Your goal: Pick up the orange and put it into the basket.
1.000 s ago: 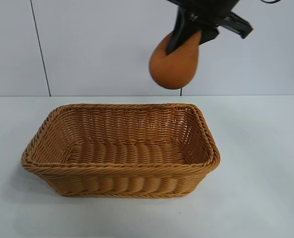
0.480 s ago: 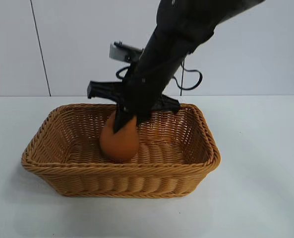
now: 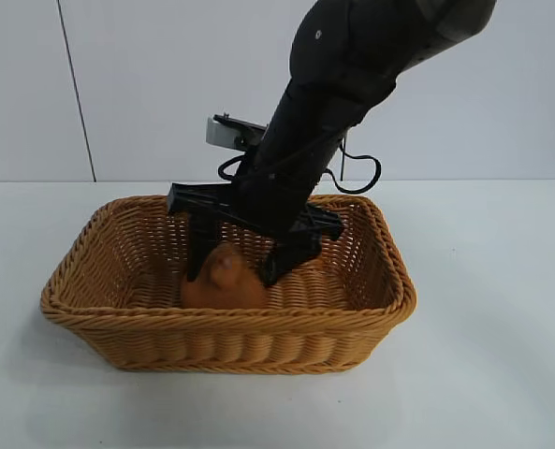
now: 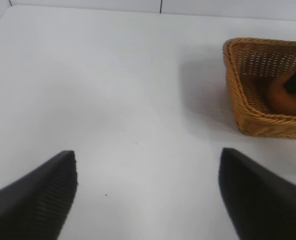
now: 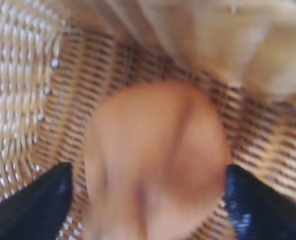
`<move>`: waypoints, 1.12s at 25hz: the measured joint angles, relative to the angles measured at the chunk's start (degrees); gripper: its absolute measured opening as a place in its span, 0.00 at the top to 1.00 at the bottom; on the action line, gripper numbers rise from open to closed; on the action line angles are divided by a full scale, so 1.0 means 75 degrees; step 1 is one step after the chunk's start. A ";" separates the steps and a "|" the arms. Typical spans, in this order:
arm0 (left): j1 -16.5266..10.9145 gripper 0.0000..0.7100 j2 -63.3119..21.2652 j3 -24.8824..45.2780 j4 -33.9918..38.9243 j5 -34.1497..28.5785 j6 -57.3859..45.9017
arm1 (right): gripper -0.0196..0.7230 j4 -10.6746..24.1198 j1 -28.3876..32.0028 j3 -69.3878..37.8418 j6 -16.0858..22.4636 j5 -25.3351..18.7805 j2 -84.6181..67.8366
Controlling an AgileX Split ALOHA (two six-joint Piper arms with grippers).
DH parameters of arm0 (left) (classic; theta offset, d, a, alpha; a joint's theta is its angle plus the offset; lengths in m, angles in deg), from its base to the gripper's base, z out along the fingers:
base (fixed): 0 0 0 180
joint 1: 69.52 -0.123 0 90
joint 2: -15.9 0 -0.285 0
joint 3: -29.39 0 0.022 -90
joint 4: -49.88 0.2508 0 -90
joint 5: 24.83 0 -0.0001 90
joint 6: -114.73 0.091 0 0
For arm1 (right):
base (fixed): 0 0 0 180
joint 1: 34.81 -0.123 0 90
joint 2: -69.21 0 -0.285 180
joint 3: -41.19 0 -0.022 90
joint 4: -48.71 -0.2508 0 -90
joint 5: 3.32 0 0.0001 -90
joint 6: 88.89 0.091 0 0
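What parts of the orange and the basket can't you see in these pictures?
- Exterior view: the orange's underside is hidden behind the basket's front wall.
- Left wrist view: the picture edge cuts off most of the basket; the right gripper covers part of the orange.
- Right wrist view: motion blur smears the orange's skin.
- The left gripper hangs over bare table, away from both.

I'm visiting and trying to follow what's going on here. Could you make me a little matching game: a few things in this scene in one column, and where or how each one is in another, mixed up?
Things:
1. orange
2. basket
3. right gripper
4. left gripper

States:
a. open, over bare table away from the basket
b. lying on the basket's woven floor
c. standing on the white table
d. open inside the basket, one finger on each side of the fruit

Pairs: 1-b, 2-c, 3-d, 4-a
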 joint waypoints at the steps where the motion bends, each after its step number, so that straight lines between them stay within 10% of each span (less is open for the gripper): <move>1: 0.0000 0.22 0.0000 0.0000 0.0000 0.0000 0.0000 | 0.14 0.0142 0.0000 0.0029 0.0090 -0.0123 -0.0091; 13: 0.0000 0.22 0.0000 0.0000 0.0000 0.0000 0.0000 | 0.12 0.2366 0.0009 0.2784 0.0937 -0.3522 -0.0533; 28: 0.0000 0.22 0.0000 0.0000 0.0000 0.0000 0.0000 | 0.12 0.2587 0.1478 0.3415 0.0871 -0.3809 -0.0565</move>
